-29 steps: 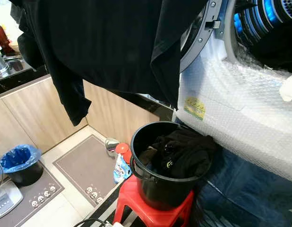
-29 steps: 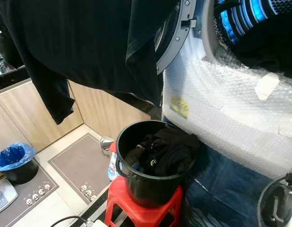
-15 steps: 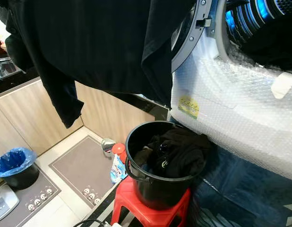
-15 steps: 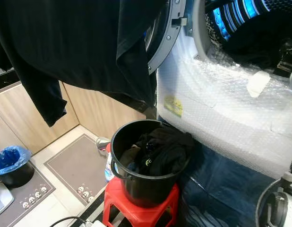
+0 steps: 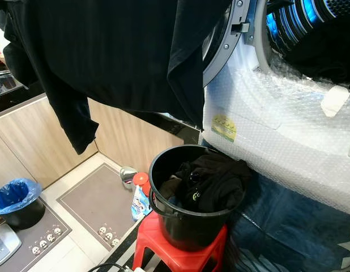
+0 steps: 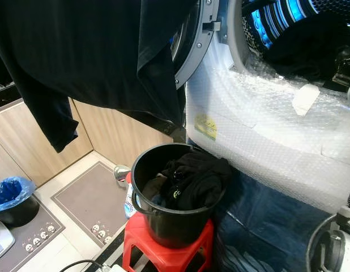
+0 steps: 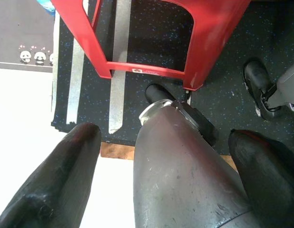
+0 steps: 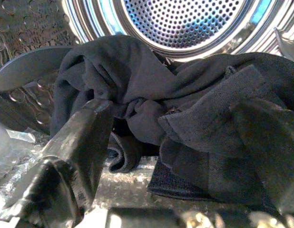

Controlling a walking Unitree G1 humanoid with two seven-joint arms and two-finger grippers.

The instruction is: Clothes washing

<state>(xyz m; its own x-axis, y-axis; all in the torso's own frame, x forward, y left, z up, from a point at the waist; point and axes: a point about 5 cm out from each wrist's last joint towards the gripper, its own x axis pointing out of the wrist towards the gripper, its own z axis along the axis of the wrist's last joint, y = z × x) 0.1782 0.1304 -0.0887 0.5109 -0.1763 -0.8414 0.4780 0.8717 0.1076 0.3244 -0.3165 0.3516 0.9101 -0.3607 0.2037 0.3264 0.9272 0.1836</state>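
Your head camera has swung slightly right, sliding the black plastic bucket [image 5: 192, 209] leftward in view, while your right arm's silver wrist now edges in beside the bubble-wrapped washing machine [image 6: 265, 136].

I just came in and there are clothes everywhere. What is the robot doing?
It is loading laundry. The right gripper is open inside the washing machine drum, just over a heap of dark clothes. More dark clothes wait in a black bucket on a red stool by the machine. A big black garment hangs over its open door. The left gripper hangs open, low by the stool.
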